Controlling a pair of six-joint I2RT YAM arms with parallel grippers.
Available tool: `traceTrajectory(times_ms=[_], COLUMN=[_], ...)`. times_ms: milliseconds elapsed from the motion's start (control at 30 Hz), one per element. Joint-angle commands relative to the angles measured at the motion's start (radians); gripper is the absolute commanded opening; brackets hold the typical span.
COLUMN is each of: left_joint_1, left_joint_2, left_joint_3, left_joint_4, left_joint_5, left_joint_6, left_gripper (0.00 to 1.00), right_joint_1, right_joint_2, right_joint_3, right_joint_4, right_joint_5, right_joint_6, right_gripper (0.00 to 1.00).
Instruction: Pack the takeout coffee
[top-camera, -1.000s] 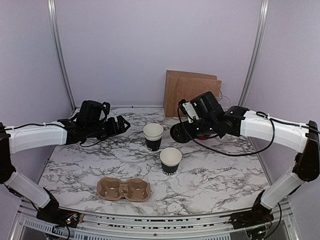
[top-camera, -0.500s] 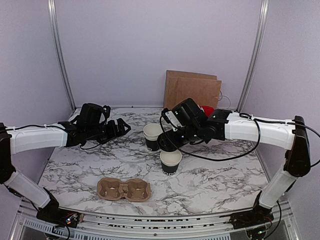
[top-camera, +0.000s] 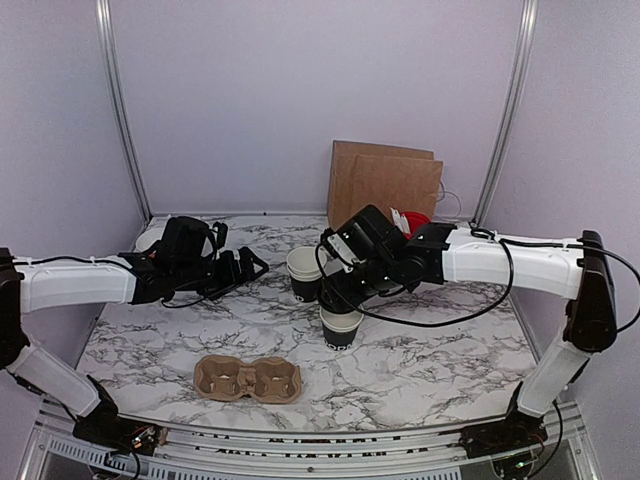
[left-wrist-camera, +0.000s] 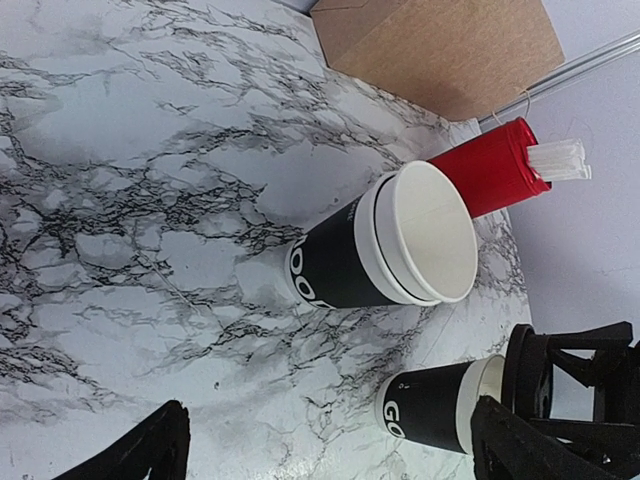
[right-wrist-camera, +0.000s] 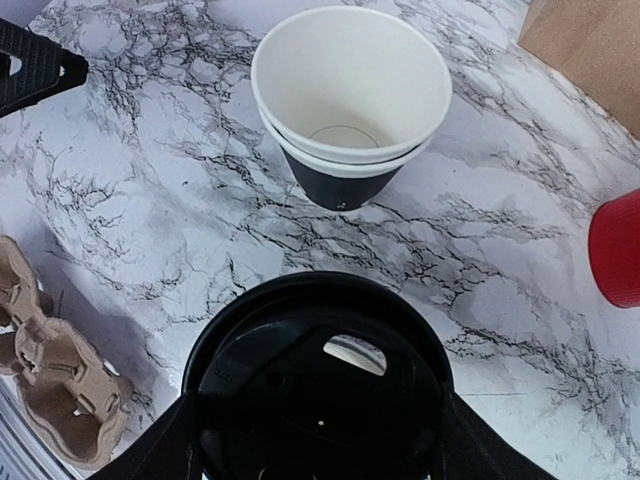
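The marble table (top-camera: 450, 350) carried everything. A brown paper bag (top-camera: 385, 190) stood behind the stacked cups (top-camera: 305, 270), a little to their right. The left gripper (top-camera: 248, 270) hung to the left of the stack, its jaws wide apart and holding nothing. The right gripper (top-camera: 338, 298) sat just on the near side of the stack, clamped on the black lid (right-wrist-camera: 320, 385). A cardboard cup carrier (top-camera: 248, 378) lay well nearer than the stack, to its left. The single black cup (left-wrist-camera: 430, 408) stood just near of the stack, under the lid; whether lid met rim could not be told.
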Motion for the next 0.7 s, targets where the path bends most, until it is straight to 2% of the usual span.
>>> traceTrajectory(times_ms=[0, 367, 667], left_joint_1=[-0.05, -0.149, -0.185], left_joint_2=[0.024, 0.138, 0.189], left_joint_3=[0.009, 0.109, 0.143], left_joint_4=[0.074, 0.098, 0.107], left_joint_5=[0.031, 0.06, 0.063], left_joint_6=[-0.016, -0.034, -0.041], left_gripper=[0.98, 0.97, 0.96], right_joint_1=[0.019, 0.032, 0.042], right_joint_2=[-0.051, -0.056, -0.065], right_joint_3=[0.009, -0.012, -0.043], right_joint_4=[-0.034, -0.064, -0.055], right_joint_5=[0.014, 0.02, 0.021], right_joint_6=[0.022, 0.037, 0.056], right_gripper=[0.7, 0.7, 0.71])
